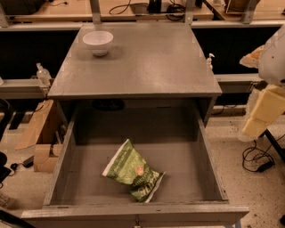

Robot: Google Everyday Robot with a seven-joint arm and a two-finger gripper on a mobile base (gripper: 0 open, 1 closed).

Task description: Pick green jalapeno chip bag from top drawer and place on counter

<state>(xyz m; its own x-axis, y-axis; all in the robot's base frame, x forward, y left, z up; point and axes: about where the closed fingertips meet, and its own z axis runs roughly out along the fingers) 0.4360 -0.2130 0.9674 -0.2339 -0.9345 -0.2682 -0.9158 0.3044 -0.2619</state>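
The green jalapeno chip bag [133, 171] lies crinkled on the flat bottom of the open top drawer [209, 169], slightly left of middle and toward the front. The grey counter [147, 62] is the cabinet top right behind the drawer. My gripper [262, 113] hangs at the right edge of the view, outside the drawer and to the right of the cabinet. It is far from the bag and holds nothing that I can see.
A white bowl [98, 42] stands on the counter's back left corner. Tan benches with cables [133, 8] run behind it. Cardboard boxes [38, 133] sit on the floor at left, and cables [256, 160] lie on the floor at right.
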